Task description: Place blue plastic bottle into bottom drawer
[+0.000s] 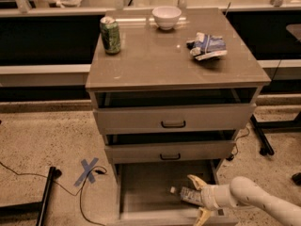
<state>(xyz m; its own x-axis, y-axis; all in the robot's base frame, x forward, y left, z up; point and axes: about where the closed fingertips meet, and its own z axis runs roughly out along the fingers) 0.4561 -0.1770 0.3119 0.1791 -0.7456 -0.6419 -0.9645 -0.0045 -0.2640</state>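
The blue plastic bottle (185, 195) lies on its side on the floor of the bottom drawer (141, 187), which is pulled out, with its white cap pointing left. My gripper (199, 197) reaches into the drawer from the right, at the bottle's right end. Its fingers (195, 181) are spread wider than the bottle, one above it and one below, and do not press on it.
The two higher drawers (173, 119) stand slightly open above. On the cabinet top (155, 60) are a green soda can (110, 35), a white bowl (166, 17) and a blue-and-white snack bag (207, 46). Cables, blue tape cross (88, 170) on the floor left.
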